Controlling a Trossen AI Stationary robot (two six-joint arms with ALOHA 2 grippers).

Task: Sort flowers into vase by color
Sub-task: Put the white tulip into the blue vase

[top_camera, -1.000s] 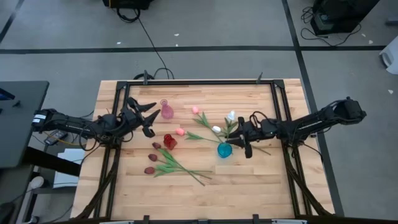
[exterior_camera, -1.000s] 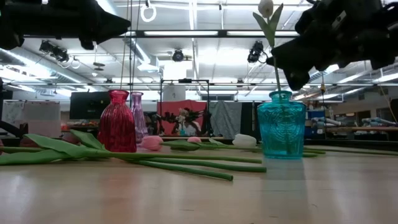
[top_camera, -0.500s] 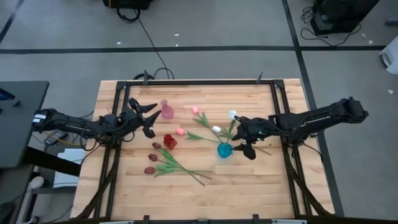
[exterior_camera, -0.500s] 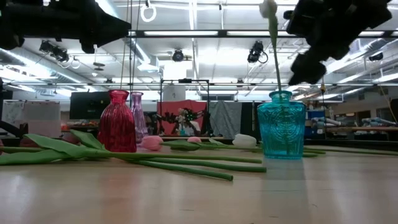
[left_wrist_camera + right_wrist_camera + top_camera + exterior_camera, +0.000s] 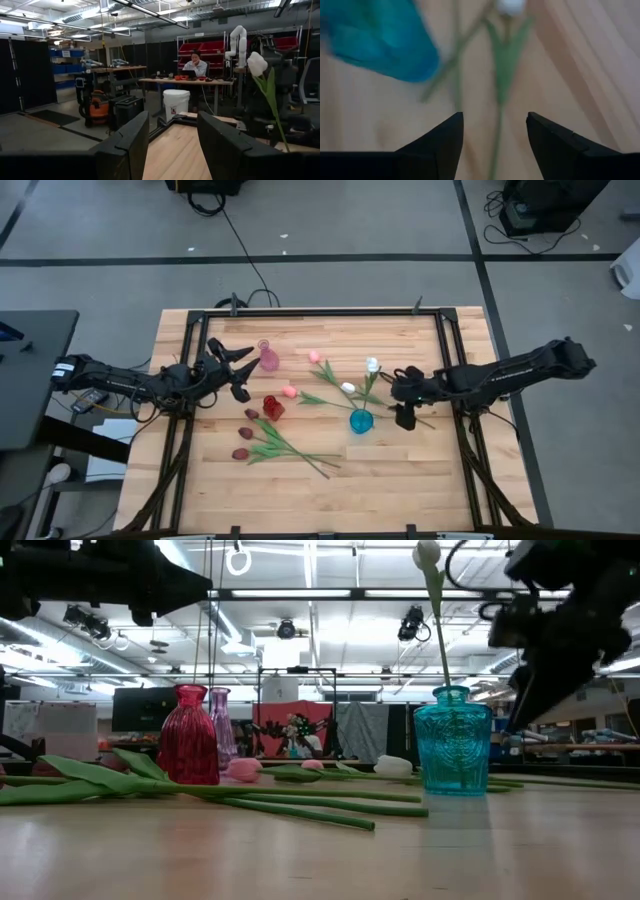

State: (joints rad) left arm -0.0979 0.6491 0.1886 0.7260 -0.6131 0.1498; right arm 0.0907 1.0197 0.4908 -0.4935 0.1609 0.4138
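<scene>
A white tulip (image 5: pixel 427 553) stands in the teal vase (image 5: pixel 360 421), its stem (image 5: pixel 441 640) rising from the neck. My right gripper (image 5: pixel 400 398) is open, just right of that vase and above the table. Below it lies another white tulip (image 5: pixel 509 7) on its stem. Pink tulips (image 5: pixel 290 391) lie between the vases. Several maroon tulips (image 5: pixel 245 434) lie near the red vase (image 5: pixel 272 407). My left gripper (image 5: pixel 243 372) waits open beside the pink vase (image 5: pixel 268 358).
The red and pink vases stand left of mid-table and the teal one well to their right, with stems and leaves (image 5: pixel 250 798) spread flat around them. Black frame rails (image 5: pixel 455 370) run along the table's sides. Bare wood (image 5: pixel 400 480) lies toward the near edge. A person (image 5: pixel 196 62) sits at a desk far beyond the table.
My right gripper has drawn back from the teal vase toward the table's right edge. It stood by the white tulip's stem above the vase and is now clear of it. The tulip stays standing in the vase, now more upright.
</scene>
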